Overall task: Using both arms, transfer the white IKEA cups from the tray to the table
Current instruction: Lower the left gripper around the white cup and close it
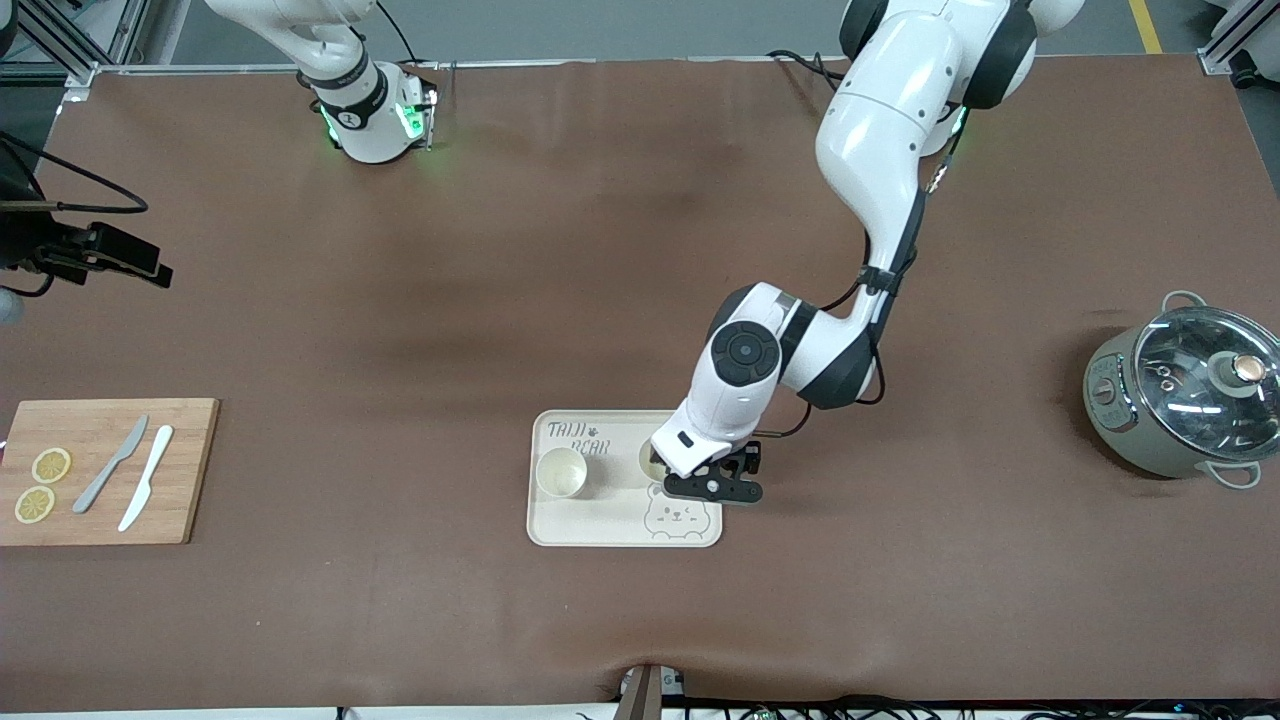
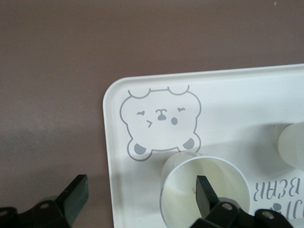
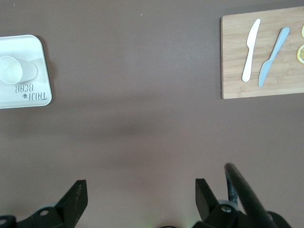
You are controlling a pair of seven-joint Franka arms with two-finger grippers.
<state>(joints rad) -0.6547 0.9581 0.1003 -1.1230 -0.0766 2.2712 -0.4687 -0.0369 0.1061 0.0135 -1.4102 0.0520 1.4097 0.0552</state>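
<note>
Both white cups stand upright, mouths up, on the bear tray (image 1: pixel 560 535) on the brown desk (image 1: pixel 400 620). The first cup (image 1: pixel 561 472) sits toward the right arm's end of the tray. The second cup (image 1: pixel 648 461) stands beside it, mostly hidden by the left arm. The left pincer (image 1: pixel 712 487) is spread wide over that cup, one finger (image 2: pixel 205 192) above its mouth, gripping nothing. The right pincer (image 3: pixel 137 199) waits wide apart above bare desk, holding nothing.
</note>
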